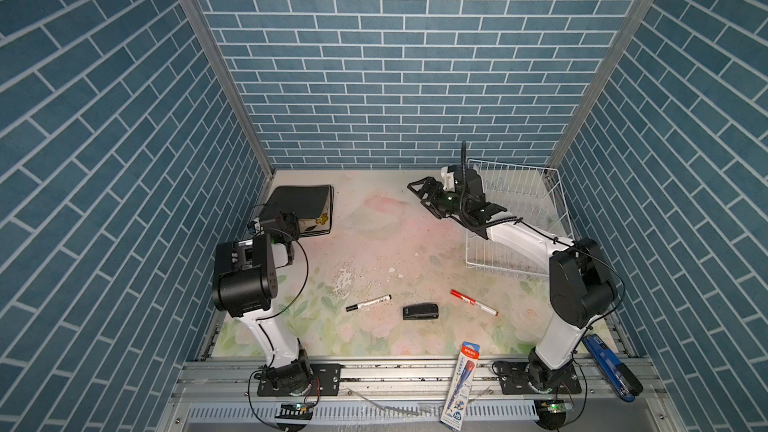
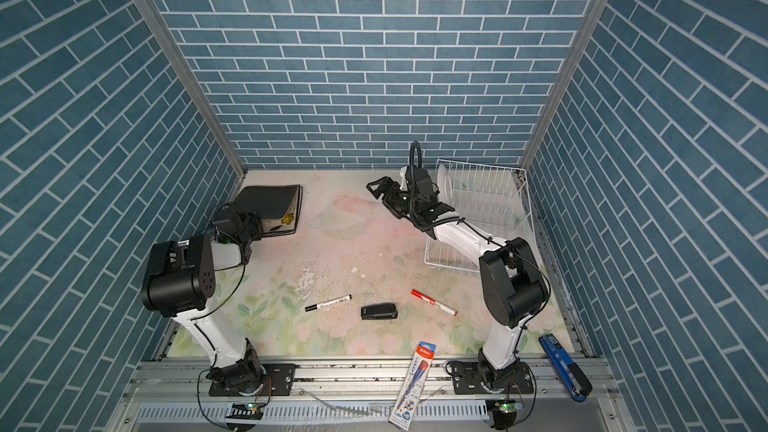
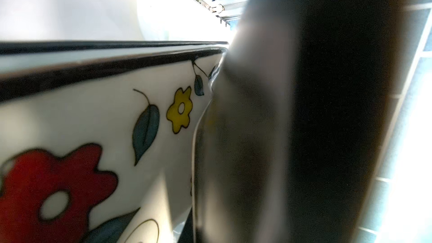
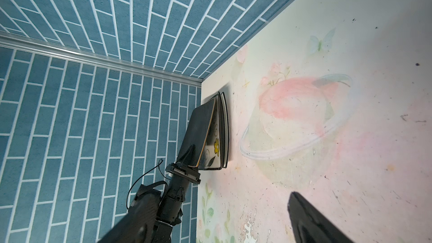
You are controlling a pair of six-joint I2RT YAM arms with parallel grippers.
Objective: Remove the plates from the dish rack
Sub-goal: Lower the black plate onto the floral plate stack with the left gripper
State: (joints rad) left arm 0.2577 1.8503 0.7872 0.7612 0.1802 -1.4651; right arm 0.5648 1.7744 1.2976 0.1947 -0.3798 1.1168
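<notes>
Clamping a black plate (image 4: 198, 132) by its near edge, left gripper (image 4: 184, 171) holds it tilted over the flower-patterned plate (image 4: 216, 147) stack. Release too high → clatter or slide-off. Right gripper (image 1: 424, 193) w/ jaws apart, empty; dish rack (image 2: 494, 197) behind it, round plate (image 2: 442, 185) inside.

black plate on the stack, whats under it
The black plate, held tilted by the shut left gripper, lies over a flower-patterned plate. Thin black rims of further plates show beneath; their faces and number are covered.
</notes>
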